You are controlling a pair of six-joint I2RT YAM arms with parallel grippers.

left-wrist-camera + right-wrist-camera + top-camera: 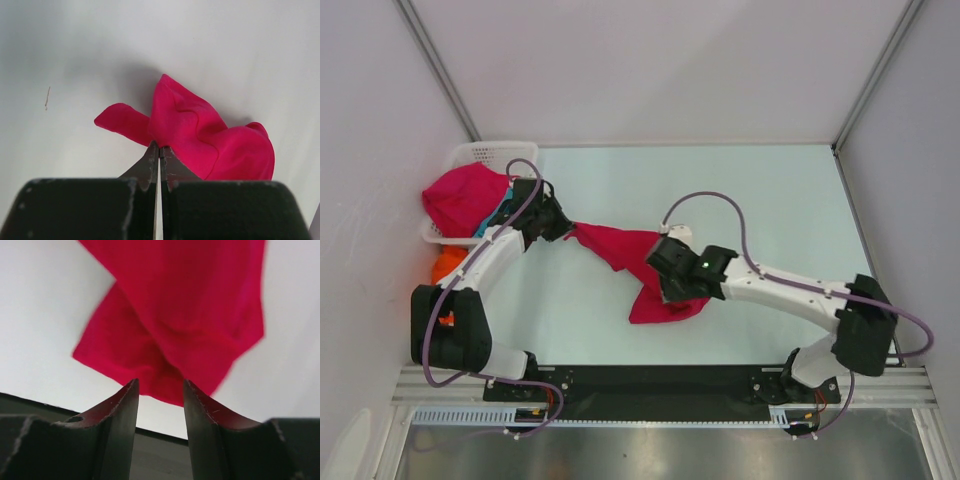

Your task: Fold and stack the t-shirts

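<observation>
A crimson t-shirt [620,250] lies crumpled in a diagonal strip across the middle of the table. My left gripper [563,228] is shut on its upper-left end; in the left wrist view the closed tips [159,147] pinch the bunched cloth [200,135]. Over the shirt's lower right part, my right gripper [672,290] stands open. Its fingers [131,400] are spread in the right wrist view, with the shirt [190,315] just beyond them and nothing pinched. A second crimson t-shirt [460,195], a bit of teal cloth [500,215] and an orange t-shirt [448,265] are at the far left.
A white lattice basket [485,155] stands at the back left corner, with the crimson heap draped over it. White walls close in the table on three sides. A black rail [650,380] runs along the near edge by the arm bases.
</observation>
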